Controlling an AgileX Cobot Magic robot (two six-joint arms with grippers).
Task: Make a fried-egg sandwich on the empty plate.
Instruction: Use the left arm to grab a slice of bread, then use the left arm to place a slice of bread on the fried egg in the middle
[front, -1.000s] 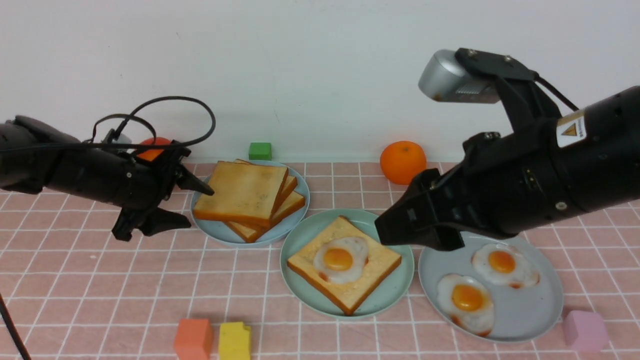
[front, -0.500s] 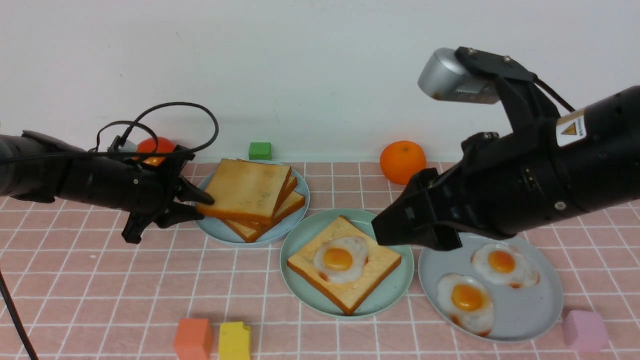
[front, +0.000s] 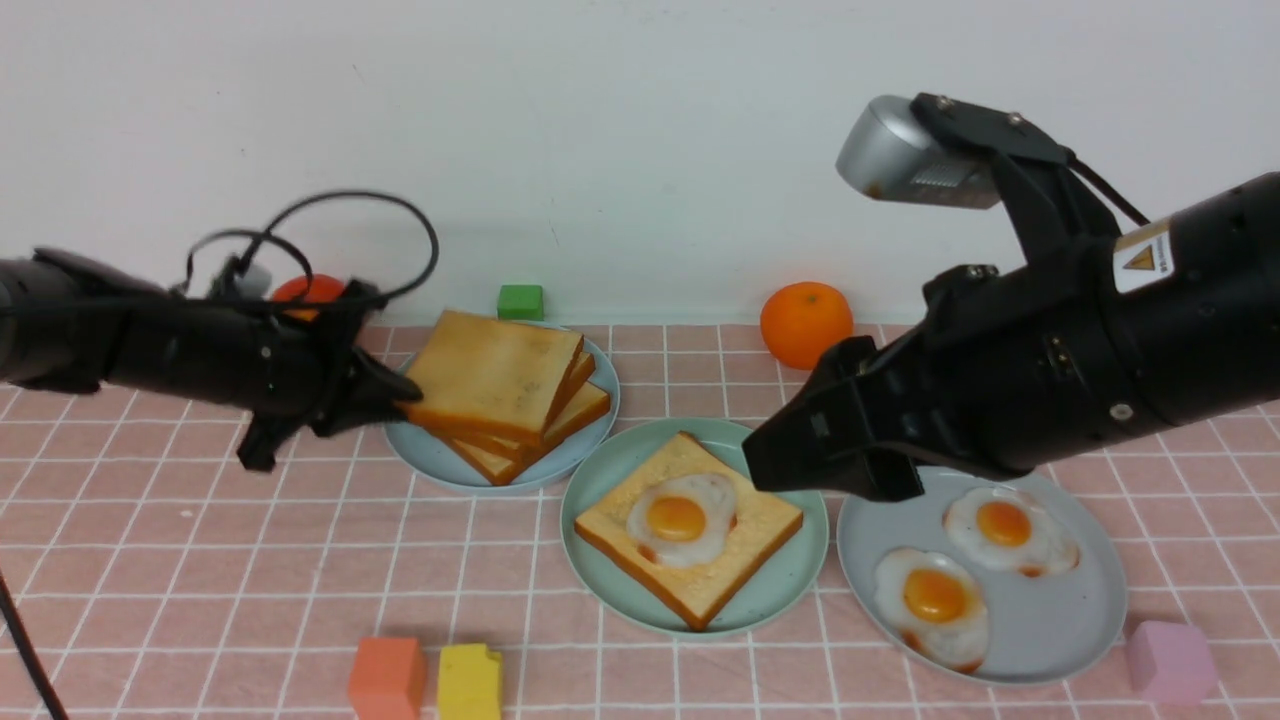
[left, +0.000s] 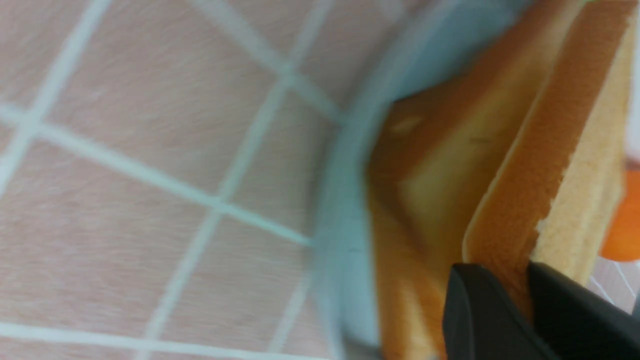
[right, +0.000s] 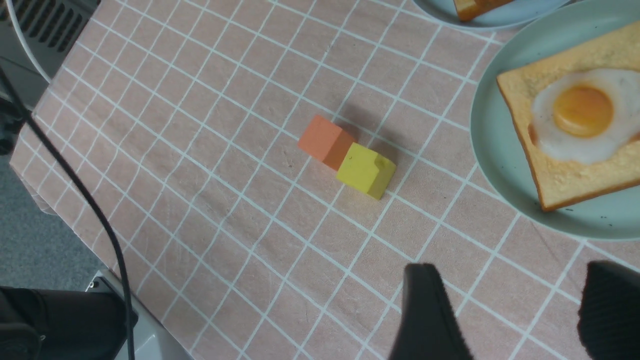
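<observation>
The mint-green plate (front: 600, 565) sits mid-table and holds one toast slice (front: 705, 585) with a fried egg (front: 680, 520) on top. My left gripper (front: 400, 395) is shut on the left edge of the top toast slice (front: 495, 375) of a stack on the pale blue plate (front: 430, 462); that slice tilts up slightly. The left wrist view shows the fingers (left: 475, 305) pinching the slice's crust (left: 520, 190). My right gripper (front: 770, 465) is open and empty, above the mint plate's right rim. The right wrist view shows it (right: 510, 300) over bare cloth beside the plate (right: 492, 130).
A grey-blue plate (front: 1060, 625) with two fried eggs lies at the right. An orange (front: 805, 322) and a green block (front: 520, 301) stand by the back wall. Orange (front: 386, 678) and yellow (front: 469, 683) blocks sit at the front, a pink block (front: 1170, 660) at front right.
My left gripper closed on the top toast slice's edge and raised it slightly. The right arm has barely moved.
</observation>
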